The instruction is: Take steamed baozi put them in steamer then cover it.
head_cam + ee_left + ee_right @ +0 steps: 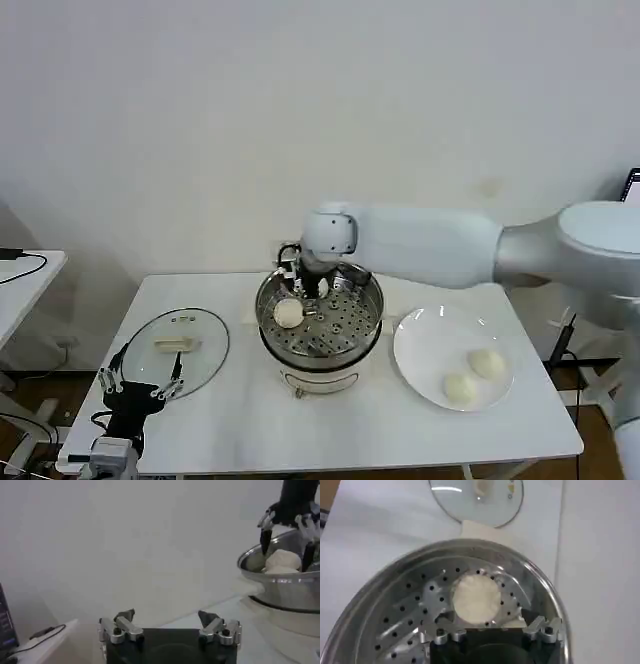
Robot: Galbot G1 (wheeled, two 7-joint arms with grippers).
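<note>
My right gripper (305,283), jaws apart, hovers inside the steamer (320,345) over one baozi (288,314). Two baozi (474,376) sit on the plate (415,345) beside the steamer, glass lid (180,345) opposite; left gripper (140,385) open nearby.

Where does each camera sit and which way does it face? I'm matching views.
Head: high, looking down at table; right arm over steamer.
Left wrist: low by the table, looking sideways at steamer; open left pincer in front.
Right wrist: above, looking down into steamer; right pincer over baozi.
All share the steamer.
</note>
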